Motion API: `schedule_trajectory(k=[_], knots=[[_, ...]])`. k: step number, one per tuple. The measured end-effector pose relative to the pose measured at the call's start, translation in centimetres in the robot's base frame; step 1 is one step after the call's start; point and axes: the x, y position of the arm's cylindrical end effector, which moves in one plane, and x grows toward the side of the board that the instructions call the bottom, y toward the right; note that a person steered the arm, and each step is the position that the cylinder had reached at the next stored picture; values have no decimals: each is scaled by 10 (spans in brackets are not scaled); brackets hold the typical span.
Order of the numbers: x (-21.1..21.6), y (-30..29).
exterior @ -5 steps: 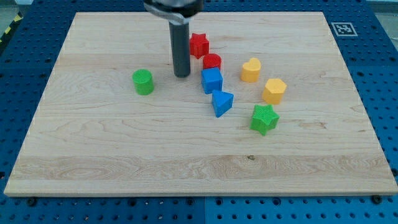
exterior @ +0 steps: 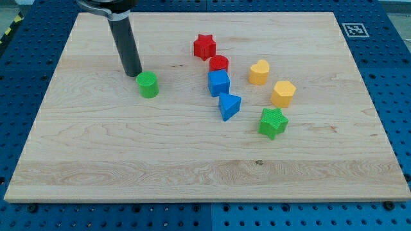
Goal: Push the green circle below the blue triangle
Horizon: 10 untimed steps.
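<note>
One blue perforated base (exterior: 393, 96) frames the scene on every side, and on it lies a pale wooden table (exterior: 128, 160) that fills most of the view. A small black-and-white marker (exterior: 353, 29) sits on the base just outside the table's edge at the view's top right.

Next in size is the tool (exterior: 124, 42), a straight dark rod coming down from the view's top left. It has no jaws to open or close and holds nothing. Its tip (exterior: 133, 74) rests on the table just above and to the left of the green circle (exterior: 148, 84), very close to it; whether the two touch cannot be told.

Eight small blocks lie on the table. The green star (exterior: 273, 122) sits lowest, towards the view's right. The yellow hexagon (exterior: 283, 94) is just above it, and the yellow heart (exterior: 259, 72) is up and to the left of that. The blue triangle (exterior: 229, 106) lies near the middle, with the blue cube (exterior: 219, 83) just above it and the red cylinder (exterior: 219, 63) touching or nearly touching the cube's top edge. The red star (exterior: 204, 47) stands highest. The green circle sits alone, well apart to the left of this group, roughly level with the blue cube and above the height of the blue triangle.
</note>
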Motion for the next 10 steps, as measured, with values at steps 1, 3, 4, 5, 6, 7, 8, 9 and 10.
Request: schedule_trajectory(k=[1, 3, 4, 5, 6, 7, 8, 9, 10], knots=[[0, 11], [42, 13], [78, 26], [103, 61], [128, 94], [145, 102], [175, 93], [192, 118], [192, 124]])
